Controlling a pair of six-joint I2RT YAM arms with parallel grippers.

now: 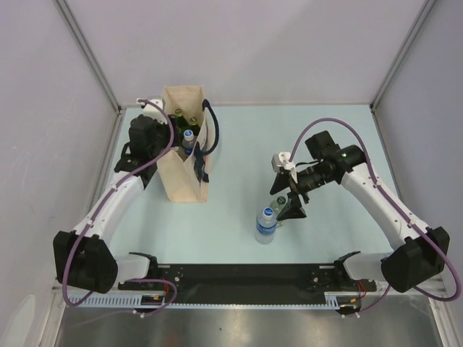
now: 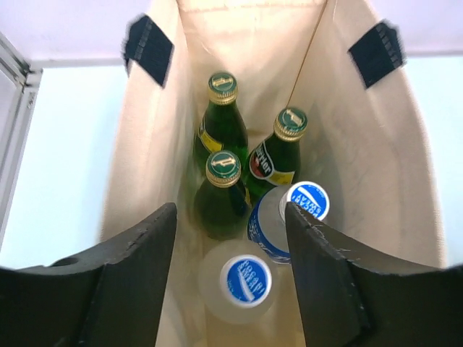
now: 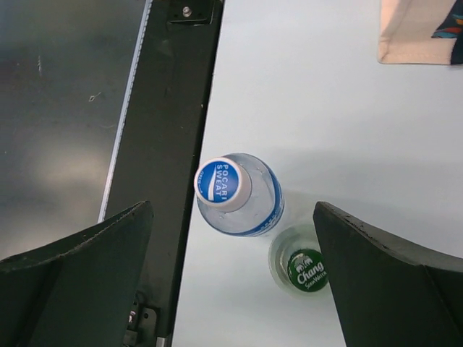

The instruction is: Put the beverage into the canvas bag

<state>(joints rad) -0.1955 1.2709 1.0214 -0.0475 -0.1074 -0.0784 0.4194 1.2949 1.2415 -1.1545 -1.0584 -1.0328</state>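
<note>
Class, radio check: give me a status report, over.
Left hand open over beige canvas bag, five bottles inside. Right hand open above blue-capped clear plastic bottle, green-capped bottle beside it. Nothing blocking.

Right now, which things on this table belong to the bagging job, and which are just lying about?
Job: canvas bag; five bottles already inside it; blue-capped bottle and green-capped bottle on the table.
Lying about: only fixtures: black rail, purple cables.

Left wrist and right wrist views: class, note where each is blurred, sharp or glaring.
Left wrist view: navy handle patches smear, nearest blue-capped bottle soft, green bottles sharper. Right wrist view: Pocari Sweat cap crisp, dull glare on the metal surface at left.
</note>
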